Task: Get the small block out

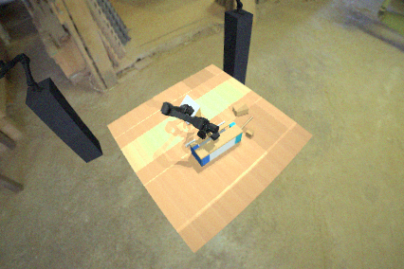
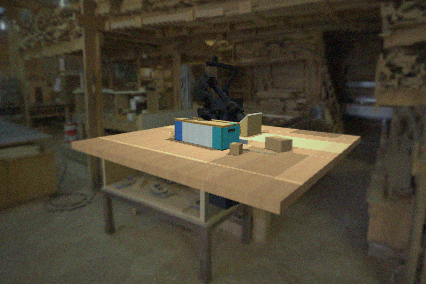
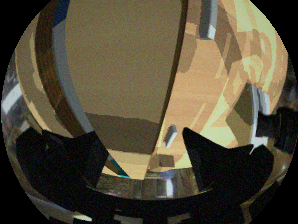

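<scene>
The box (image 1: 217, 148) (image 2: 197, 133) (image 3: 122, 60) stands upright on the table, with a wood-coloured top, a pale front, a blue end and a teal end. I cannot make out a block inside it; the shelf is hidden or too small to tell. A small wooden cube (image 1: 249, 133) (image 2: 236, 149) lies on the table just beyond the teal end; I cannot tell whether it is the task's block. My gripper (image 3: 151, 128) is open, with nothing between its fingers. It is over the box top in the top view.
A larger wooden block (image 1: 240, 109) (image 2: 278, 144) lies beyond the teal end. A thin rod (image 1: 247, 122) lies near the cube. An angled panel (image 1: 190, 103) (image 2: 251, 124) stands behind the box, near the arm. Grey bars (image 3: 208, 20) (image 3: 171, 136) lie along the box's back side.
</scene>
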Tool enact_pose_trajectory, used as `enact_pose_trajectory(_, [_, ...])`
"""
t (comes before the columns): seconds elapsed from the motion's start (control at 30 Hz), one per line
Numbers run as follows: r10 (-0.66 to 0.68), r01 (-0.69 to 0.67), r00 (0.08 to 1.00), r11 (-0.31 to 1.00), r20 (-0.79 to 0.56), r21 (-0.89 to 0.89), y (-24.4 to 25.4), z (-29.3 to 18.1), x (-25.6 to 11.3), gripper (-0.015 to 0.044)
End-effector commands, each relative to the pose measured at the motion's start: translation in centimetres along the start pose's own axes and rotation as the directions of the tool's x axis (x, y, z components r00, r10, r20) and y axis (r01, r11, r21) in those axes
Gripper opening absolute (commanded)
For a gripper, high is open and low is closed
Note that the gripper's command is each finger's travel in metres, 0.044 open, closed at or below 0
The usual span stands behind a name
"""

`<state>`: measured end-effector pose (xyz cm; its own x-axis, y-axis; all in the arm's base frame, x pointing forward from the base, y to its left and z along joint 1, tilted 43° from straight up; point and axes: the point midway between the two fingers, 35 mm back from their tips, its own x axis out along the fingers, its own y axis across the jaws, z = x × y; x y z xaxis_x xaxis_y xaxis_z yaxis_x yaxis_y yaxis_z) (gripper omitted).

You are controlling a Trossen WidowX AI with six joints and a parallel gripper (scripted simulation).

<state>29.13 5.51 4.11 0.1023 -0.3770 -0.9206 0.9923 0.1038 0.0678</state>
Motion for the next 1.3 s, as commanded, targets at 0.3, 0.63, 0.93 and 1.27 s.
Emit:
enact_pose_trajectory(0.3, [-0.01, 0.01, 1.0, 1.0, -0.002, -0.004, -0.2, -3.1, 1.3, 0.04])
enact_pose_trajectory(0.63, [-0.01, 0.01, 1.0, 1.0, -0.003, -0.004, -0.2, -5.3, 2.1, 0.04])
enact_pose_trajectory(0.93, [-0.009, 0.009, 1.0, 1.0, -0.004, -0.004, -0.2, -7.3, 2.8, 0.04])
enact_pose_trajectory(1.27, [-0.009, 0.009, 1.0, 1.0, -0.006, -0.004, -0.2, -9.5, 3.5, 0.04])
